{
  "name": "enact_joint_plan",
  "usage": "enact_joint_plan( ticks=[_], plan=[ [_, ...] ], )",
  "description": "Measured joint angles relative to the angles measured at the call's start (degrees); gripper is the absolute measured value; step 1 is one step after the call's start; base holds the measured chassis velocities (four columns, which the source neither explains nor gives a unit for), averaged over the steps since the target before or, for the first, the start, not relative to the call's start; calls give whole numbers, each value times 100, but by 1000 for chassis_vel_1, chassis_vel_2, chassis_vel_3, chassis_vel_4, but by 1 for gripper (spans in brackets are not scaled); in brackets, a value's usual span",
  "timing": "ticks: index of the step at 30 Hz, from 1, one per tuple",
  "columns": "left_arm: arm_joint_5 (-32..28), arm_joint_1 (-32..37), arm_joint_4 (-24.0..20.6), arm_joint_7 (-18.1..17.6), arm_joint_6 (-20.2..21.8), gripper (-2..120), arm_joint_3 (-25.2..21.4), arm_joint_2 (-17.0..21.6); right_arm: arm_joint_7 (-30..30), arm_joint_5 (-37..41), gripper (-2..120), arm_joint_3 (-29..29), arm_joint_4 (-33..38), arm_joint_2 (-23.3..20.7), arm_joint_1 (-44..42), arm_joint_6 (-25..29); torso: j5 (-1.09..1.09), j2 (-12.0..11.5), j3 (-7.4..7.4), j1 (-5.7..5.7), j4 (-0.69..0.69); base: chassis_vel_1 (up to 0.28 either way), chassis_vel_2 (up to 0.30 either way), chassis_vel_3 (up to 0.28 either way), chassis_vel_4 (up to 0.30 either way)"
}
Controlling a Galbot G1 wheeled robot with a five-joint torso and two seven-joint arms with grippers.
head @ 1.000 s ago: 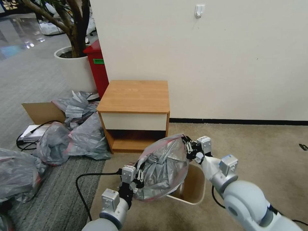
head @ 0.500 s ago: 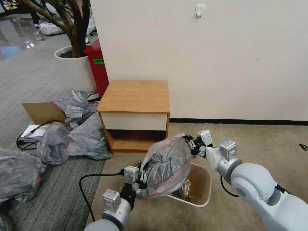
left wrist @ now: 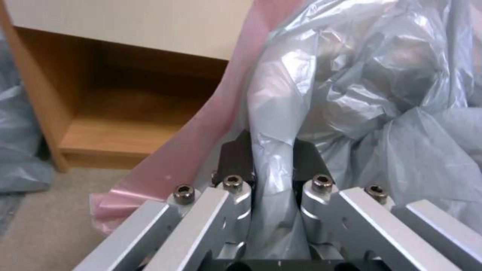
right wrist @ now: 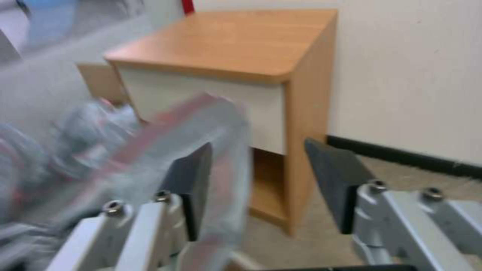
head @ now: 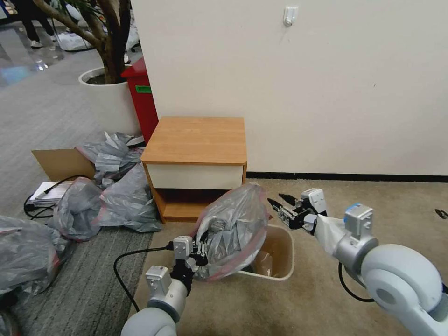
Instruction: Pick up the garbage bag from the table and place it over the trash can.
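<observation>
Beige carpet before a white wall; garbage bag (head: 233, 228) held over the trash can (head: 280, 252).

Left gripper (head: 198, 249) pinches a grey fold of the bag, jaws pressed on it. Right gripper (head: 279, 206) spread wide, just beside the bag's upper end. Bag slants from left gripper up toward the table (head: 198, 140). Can's right half uncovered; open carpet right.

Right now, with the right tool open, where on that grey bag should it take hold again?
Probably the garbage bag's pinkish rim band, at its far upper edge near the table, coming in from the right tool's side. That edge stands free above the trash can; the left tool pinches the near edge.
</observation>
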Motion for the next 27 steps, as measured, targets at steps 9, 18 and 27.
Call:
enact_joint_plan(
  ticks=[9,18,27],
  plan=[
    [-29,-113,25,-76,-41,8,-231,85,1122,1484,85,-813,266,436,-265,-73,1,0,0,0,0,0,0,0,0],
    [4,-107,-80,-68,-119,8,-355,115,1823,1501,98,-1634,134,1006,-182,53,1,0,0,0,1,0,0,0,0],
    [178,-119,-102,5,-153,8,-343,101,2071,1505,76,-1865,-236,1261,-103,290,0,0,0,0,0,0,0,0,0]
  ],
)
